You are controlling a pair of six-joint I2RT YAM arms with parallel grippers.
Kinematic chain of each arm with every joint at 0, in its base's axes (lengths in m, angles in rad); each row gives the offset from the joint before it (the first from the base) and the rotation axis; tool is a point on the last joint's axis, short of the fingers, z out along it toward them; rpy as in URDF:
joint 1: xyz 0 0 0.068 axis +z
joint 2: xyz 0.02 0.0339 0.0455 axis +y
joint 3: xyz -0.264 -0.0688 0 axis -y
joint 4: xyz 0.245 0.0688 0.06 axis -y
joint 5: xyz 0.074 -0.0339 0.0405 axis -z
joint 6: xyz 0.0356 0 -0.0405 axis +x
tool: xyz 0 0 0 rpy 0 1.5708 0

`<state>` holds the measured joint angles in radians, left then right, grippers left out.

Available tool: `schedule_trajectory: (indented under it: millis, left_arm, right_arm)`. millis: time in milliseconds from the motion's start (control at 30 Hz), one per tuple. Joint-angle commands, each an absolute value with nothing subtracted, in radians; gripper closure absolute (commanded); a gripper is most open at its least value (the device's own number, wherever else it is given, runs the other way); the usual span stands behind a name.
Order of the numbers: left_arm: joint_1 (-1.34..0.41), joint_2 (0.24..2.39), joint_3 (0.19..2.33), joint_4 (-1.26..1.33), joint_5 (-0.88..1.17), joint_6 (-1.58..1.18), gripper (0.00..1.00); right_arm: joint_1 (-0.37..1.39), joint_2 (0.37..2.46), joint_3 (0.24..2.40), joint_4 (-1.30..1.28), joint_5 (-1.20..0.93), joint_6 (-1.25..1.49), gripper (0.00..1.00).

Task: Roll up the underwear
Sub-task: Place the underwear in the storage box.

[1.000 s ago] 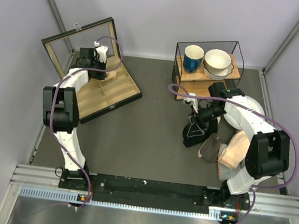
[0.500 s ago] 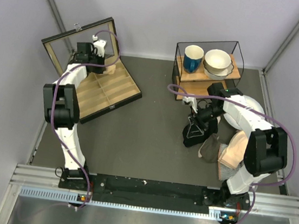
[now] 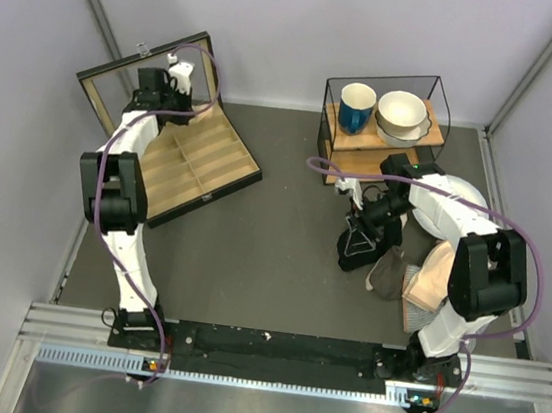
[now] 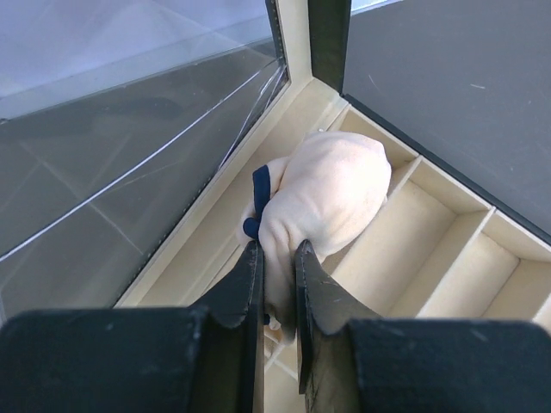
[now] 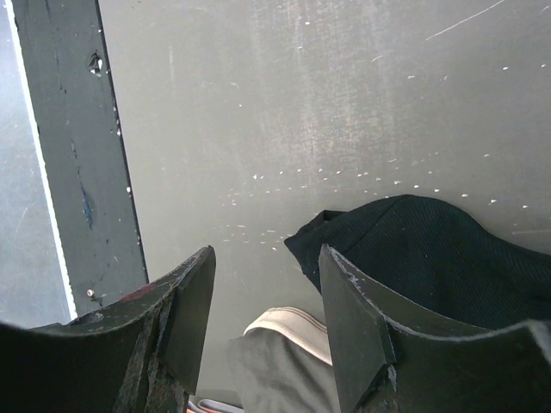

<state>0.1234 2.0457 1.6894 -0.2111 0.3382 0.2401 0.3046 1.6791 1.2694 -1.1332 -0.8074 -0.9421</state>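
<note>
The underwear (image 3: 385,274), a taupe-brown garment, lies crumpled on the mat at the right, beside the black garment (image 3: 353,251). It also shows in the right wrist view (image 5: 284,366) as grey-brown cloth with a pale band. My right gripper (image 3: 361,235) is open and empty just above the black garment (image 5: 448,258), its jaws (image 5: 267,258) about half open. My left gripper (image 3: 163,102) is shut on a cream rolled cloth with navy edging (image 4: 331,198) and holds it over the back row of the wooden box (image 4: 448,232), next to the glass lid.
The divided wooden box (image 3: 211,163) with its raised lid (image 3: 146,75) stands at the back left. A wire shelf (image 3: 338,154) holds a blue mug (image 3: 356,106) and bowls (image 3: 401,111). A peach cloth (image 3: 442,267) over grey striped fabric (image 3: 415,286) lies by the right arm.
My left gripper has moved back and left toward the box's lid, carrying the cream roll. The right arm has hardly moved.
</note>
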Motion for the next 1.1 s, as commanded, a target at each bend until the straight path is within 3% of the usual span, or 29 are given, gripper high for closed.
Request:
schedule_trajectory:
  millis: [0,300,567,967,1067]
  left_arm:
    - [0.13,2.133,1.772,-0.222,0.388,0.265,0.99]
    - [0.129,2.253,1.947,-0.408,0.324,0.248,0.96]
    - [0.112,2.276,1.965,-0.491,0.229,0.293,0.85]
    - [0.081,2.29,1.931,-0.554,0.112,0.35,0.81]
    - [0.081,2.292,1.921,-0.548,0.087,0.351,0.75]
  right_arm:
    - [0.311,1.681,1.267,-1.127,-0.815,-0.962,0.47]
    - [0.313,1.686,1.27,-1.131,-0.811,-0.96,0.48]
    - [0.313,1.671,1.272,-1.135,-0.811,-0.966,0.47]
    - [0.313,1.647,1.269,-1.144,-0.81,-0.988,0.47]
    - [0.313,1.644,1.269,-1.147,-0.808,-0.991,0.47]
